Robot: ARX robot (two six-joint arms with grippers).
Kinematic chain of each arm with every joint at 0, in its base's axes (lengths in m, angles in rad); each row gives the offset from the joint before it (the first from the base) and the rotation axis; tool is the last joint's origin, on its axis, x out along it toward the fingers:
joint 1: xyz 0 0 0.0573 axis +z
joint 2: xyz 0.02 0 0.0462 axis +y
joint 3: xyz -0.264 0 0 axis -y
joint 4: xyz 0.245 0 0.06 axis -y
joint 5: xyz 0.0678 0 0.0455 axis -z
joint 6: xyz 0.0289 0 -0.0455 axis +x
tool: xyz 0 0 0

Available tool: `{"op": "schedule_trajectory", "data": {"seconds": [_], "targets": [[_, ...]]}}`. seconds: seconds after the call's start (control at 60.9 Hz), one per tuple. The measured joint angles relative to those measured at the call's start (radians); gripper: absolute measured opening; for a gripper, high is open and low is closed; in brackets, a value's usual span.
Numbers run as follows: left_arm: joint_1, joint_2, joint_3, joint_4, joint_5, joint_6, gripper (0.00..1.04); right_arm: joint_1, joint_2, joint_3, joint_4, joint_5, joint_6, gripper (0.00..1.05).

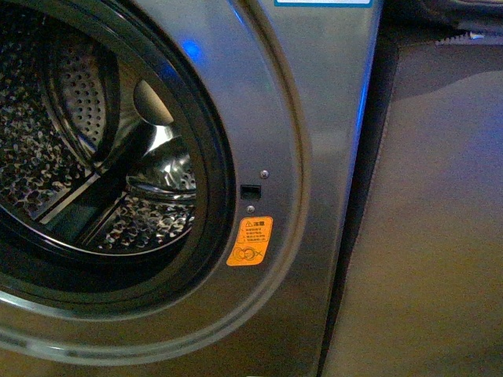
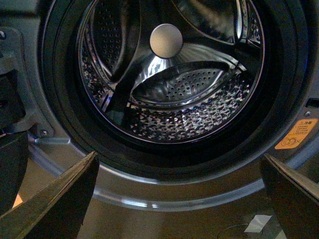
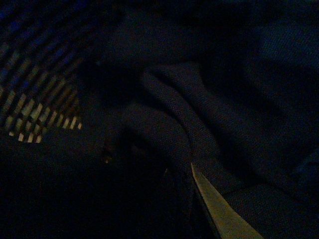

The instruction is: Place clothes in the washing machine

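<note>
Two left gripper [image 2: 178, 155] fingers [image 2: 60, 199] are standing apart before the washing machine [image 1: 314, 118] drum [image 2: 184, 94]; an orange sticker [image 1: 250, 241] is sitting beside its gasket [image 1: 212, 157]. Clothes [image 3: 199, 109] are lying folded against the right gripper [image 3: 214, 209], its grip impossible to tell.

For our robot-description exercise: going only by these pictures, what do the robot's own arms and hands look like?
The left hand has two broad, flat fingers, dark brownish-black, tapering like wedges to pointed tips. The right hand shows only one pale cream wedge-shaped finger; that view is dim. No cables or markings show, and the front view shows neither arm.
</note>
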State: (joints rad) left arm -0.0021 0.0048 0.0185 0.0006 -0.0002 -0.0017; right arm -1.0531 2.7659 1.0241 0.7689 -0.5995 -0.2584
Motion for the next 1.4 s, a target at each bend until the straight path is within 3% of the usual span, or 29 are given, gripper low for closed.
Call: {"op": "schedule_trajectory", "data": {"seconds": [0.246,0.558,0.919,1.198,1.395], "targets": [[0.000,0.000,0.000,0.000,0.000,0.000,0.98,-0.050,-0.228,-0.117,0.041,-0.104,0.082,0.05],[0.000,0.000,0.000,0.000,0.000,0.000,0.98,-0.143,-0.726,-0.336,0.123,-0.325,0.278,0.05],[0.000,0.000,0.000,0.000,0.000,0.000,0.98,-0.182,-1.199,-0.262,0.190,-0.440,0.660,0.05],[0.000,0.000,0.000,0.000,0.000,0.000,0.98,-0.054,-1.423,0.039,0.113,-0.422,0.956,0.05],[0.000,0.000,0.000,0.000,0.000,0.000,0.98,0.118,-1.467,0.418,-0.117,-0.342,1.034,0.05]]}}
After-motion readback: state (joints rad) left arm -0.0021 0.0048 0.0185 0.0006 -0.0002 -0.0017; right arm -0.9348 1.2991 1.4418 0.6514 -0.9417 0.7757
